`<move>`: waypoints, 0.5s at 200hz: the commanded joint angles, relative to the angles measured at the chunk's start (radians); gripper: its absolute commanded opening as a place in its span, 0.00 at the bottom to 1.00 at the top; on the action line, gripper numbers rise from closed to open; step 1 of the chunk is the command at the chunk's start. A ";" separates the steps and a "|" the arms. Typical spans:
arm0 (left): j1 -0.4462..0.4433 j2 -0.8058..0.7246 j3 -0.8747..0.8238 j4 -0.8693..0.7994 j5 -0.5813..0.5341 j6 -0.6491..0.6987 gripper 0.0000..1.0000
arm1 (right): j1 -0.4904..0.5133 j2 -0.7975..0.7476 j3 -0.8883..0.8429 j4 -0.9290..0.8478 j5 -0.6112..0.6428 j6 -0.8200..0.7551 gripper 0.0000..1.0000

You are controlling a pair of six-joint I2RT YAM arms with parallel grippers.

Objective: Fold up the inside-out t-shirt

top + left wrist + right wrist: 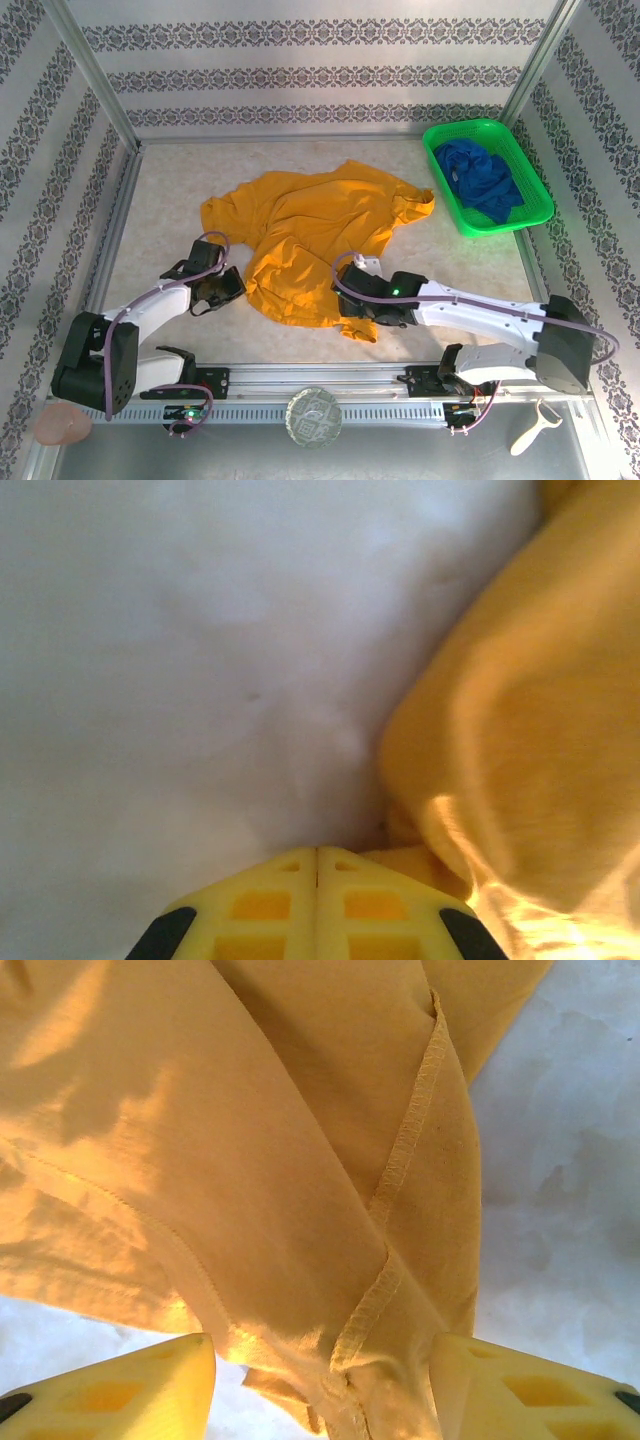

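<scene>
The crumpled mustard-yellow cloth t-shirt (310, 240) lies on the tabletop (170, 200), left of the green plastic basket (466, 126). The right pincer (320, 1380), jaws apart, straddles the hem corner nearer that basket. The left pincer (317, 865), closed together, sits beside the farther edge.

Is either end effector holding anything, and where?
Right end effector: open astride the t-shirt's seamed corner, holding nothing. Left end effector: shut beside its edge; grip cannot be told.

Shut tool beside the t-shirt
The left tool (318, 858) sits at bottom centre, fingers pressed together. The orange t-shirt (530, 730) fills the frame's right, just beside it, on the pale surface (180, 660).
</scene>
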 commanded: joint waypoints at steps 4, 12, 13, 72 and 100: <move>-0.012 -0.046 -0.005 0.087 0.025 -0.005 0.00 | 0.010 0.072 0.021 -0.027 0.039 -0.018 0.58; -0.012 -0.060 -0.006 0.079 0.024 -0.006 0.00 | 0.009 0.099 0.023 -0.014 0.037 -0.020 0.56; -0.012 -0.062 -0.007 0.078 0.023 -0.007 0.00 | 0.009 0.102 0.023 -0.012 0.037 -0.021 0.56; -0.012 -0.129 0.002 0.022 0.015 -0.021 0.00 | 0.005 0.090 0.041 -0.011 0.047 -0.035 0.00; -0.006 -0.186 0.077 -0.046 -0.020 -0.029 0.00 | -0.042 -0.135 0.071 -0.011 0.046 -0.072 0.00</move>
